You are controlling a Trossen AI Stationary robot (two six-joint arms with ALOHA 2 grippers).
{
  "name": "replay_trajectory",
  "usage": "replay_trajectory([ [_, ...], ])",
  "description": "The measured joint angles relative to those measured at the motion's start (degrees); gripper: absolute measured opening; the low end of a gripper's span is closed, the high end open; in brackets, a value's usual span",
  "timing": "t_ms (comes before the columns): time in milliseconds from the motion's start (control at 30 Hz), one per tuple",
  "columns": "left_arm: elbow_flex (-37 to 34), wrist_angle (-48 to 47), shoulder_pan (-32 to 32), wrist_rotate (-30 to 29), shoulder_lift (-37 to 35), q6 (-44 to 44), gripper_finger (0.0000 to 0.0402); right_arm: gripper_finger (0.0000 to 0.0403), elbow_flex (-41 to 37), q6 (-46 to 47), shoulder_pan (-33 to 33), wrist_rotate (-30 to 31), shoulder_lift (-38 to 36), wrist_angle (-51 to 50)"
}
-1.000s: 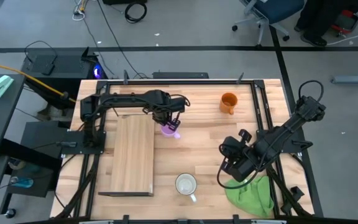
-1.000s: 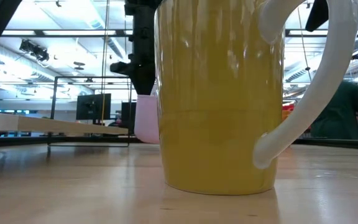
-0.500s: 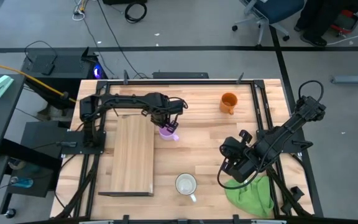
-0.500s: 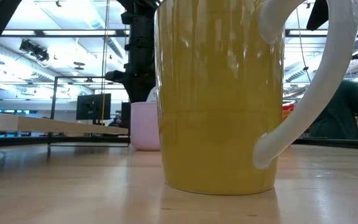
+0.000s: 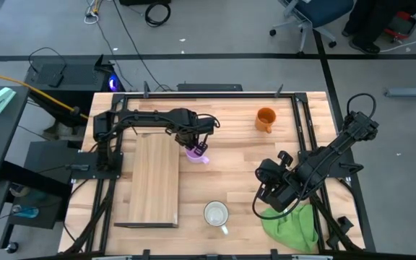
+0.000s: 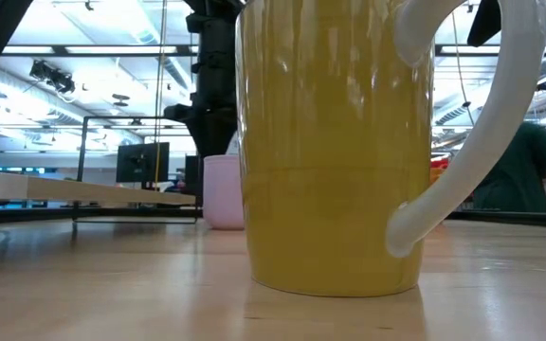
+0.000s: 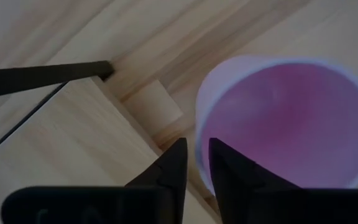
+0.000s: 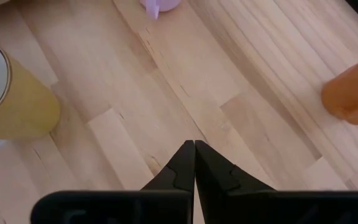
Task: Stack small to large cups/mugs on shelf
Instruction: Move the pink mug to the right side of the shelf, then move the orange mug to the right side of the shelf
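Left gripper [image 5: 196, 146] is letting go of the purple mug's rim, fingers opening across the wall, one inside and one outside (left wrist view). Compared with a second ago, the mug and gripper have shifted slightly toward the shelf [image 5: 154, 179]; half a second ago the mug's base looked to be at table level, and it sits the same way now in the low view [image 6: 222, 192]. Whether the base actually touches the table I cannot tell.

Judgement: the carry is over. The mug is just beside the shelf's near edge, not on the board.

The orange mug [image 5: 266, 119] and the white mug [image 5: 216, 214] lie well away from this gripper, untouched.

Right gripper [image 8: 194, 163], fingers closed on nothing, waits near the green cloth [image 5: 292, 225].
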Motion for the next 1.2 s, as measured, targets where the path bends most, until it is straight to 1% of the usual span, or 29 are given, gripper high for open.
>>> replay_trajectory([
  [300, 0.0, -1.3, -0.3, 0.1, -3.2, -0.3, 0.0091, 0.0018, 0.0, 0.2, 0.0, 0.0, 0.0, 0.0],
  [500, 0.1, -1.0, -1.1, 0.0, -6.7, -1.4, 0.0086, 0.0018, 0.0, 0.9, -0.1, 0.0, 0.0, -0.1],
  [700, 0.1, -0.5, -3.9, 0.1, -10.6, -1.6, 0.0083, 0.0018, 0.0, 0.7, -1.9, 1.3, -0.2, -0.8],
  [833, 0.1, -0.5, -6.8, -0.8, -13.5, -0.8, 0.0088, 0.0018, 0.0, -0.7, -6.1, 3.1, -2.4, -1.0],
  [967, 0.1, -1.5, -10.4, -4.8, -16.3, 3.0, 0.0091, 0.0018, 0.0, -3.8, -12.9, 4.5, -6.3, -1.2],
  [1067, 0.1, -4.3, -12.9, -10.2, -17.9, 4.4, 0.0090, 0.0018, 0.0, -5.9, -19.2, 4.6, -10.2, -1.3],
  [1200, 0.1, -8.9, -15.1, -20.0, -20.4, 3.0, 0.0084, 0.0018, 0.0, -9.4, -28.5, 4.6, -15.1, -1.3],
])
